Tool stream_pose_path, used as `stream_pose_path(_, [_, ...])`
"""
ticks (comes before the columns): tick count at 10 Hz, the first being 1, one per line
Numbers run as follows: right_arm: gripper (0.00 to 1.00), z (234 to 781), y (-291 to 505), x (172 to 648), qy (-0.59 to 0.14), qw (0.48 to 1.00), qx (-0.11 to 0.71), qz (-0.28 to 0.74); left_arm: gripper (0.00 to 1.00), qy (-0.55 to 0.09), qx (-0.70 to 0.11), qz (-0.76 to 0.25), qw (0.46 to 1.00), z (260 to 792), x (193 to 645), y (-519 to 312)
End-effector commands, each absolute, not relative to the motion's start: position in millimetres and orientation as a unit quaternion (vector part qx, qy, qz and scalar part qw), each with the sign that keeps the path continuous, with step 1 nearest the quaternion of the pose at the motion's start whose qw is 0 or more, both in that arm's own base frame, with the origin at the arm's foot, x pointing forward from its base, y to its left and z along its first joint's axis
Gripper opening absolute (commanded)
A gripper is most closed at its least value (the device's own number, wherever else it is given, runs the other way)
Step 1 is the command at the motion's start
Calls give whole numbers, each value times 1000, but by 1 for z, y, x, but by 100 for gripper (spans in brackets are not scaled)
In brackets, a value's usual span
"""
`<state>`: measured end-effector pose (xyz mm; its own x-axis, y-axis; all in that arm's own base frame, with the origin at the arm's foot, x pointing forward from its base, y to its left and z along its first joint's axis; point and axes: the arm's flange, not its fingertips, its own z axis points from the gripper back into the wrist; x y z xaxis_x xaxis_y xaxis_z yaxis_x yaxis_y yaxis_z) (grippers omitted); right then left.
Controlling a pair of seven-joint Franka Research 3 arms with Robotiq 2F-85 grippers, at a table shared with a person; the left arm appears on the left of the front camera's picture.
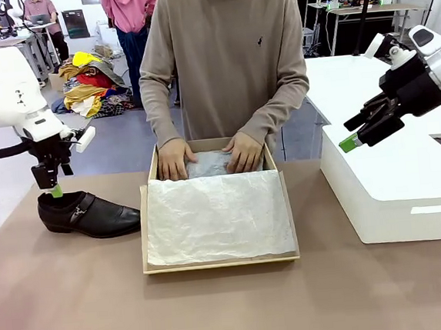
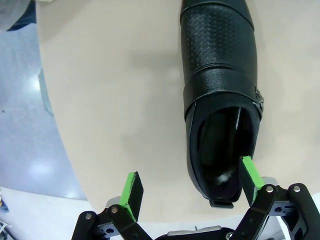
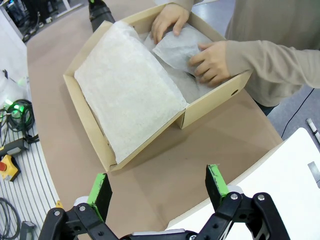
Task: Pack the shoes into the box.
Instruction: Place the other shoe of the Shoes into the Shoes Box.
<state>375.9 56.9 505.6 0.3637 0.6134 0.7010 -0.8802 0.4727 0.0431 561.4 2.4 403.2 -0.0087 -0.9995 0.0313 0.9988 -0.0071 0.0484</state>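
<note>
Left gripper [image 1: 55, 190], jaws spread, hovers over the heel of shoe [image 1: 89, 213], which lies on the counter [image 1: 78, 301] just left of box [image 1: 221, 264]. The pads sit off-centre and should probably shift to straddle the heel collar before closing. The toe points right, toward the box, long axis roughly parallel to its near rim. Right gripper [image 3: 159, 189] spread, empty.

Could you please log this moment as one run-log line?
left tool open over shoe heel | right tool open, empty, near white box | person's hands pressing paper in cardboard box
</note>
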Motion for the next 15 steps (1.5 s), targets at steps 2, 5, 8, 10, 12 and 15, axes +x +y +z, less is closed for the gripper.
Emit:
stream_pose_path(2, [100, 504, 57, 380, -328, 786, 219, 476, 100, -27, -3, -704, 710, 395, 573, 6])
stream_pose_path(5, [100, 504, 57, 380, -328, 786, 219, 476, 100, -20, -9, -704, 710, 377, 582, 9])
stream_pose_path(8, [100, 504, 57, 380, -328, 786, 219, 476, 100, -9, -15, -706, 708, 361, 588, 12])
stream_pose_path(10, [100, 504, 57, 380, -328, 786, 219, 476, 100, -8, -22, -709, 705, 354, 590, 13])
stream_pose_path(12, [100, 504, 57, 380, -328, 786, 219, 476, 100, -10, -31, -714, 699, 350, 591, 13])
stream_pose_path(15, [100, 504, 57, 380, -328, 786, 219, 476, 64, -9, -49, -728, 684, 347, 592, 10])
